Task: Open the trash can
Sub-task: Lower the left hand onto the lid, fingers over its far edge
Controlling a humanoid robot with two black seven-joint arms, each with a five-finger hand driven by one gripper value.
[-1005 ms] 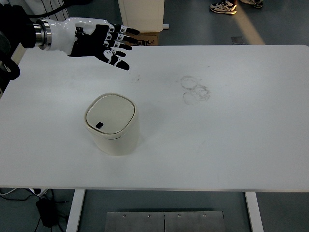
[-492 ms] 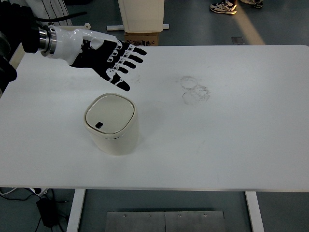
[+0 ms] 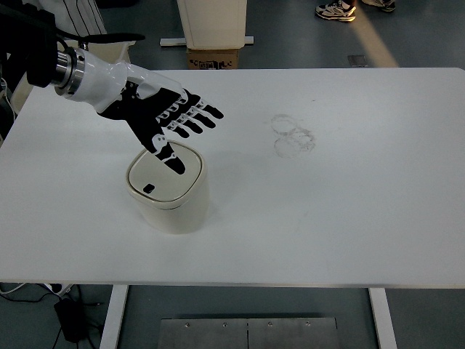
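Reaching is the step in hand: the left hand, fingers spread and empty, hovers over the closed trash can on the bench. Next, press the dark button on its lid.

The table lay bare right of and in front of the can. Only the left hand, fingers spread, hung above the can's lid, blocking approach from above.
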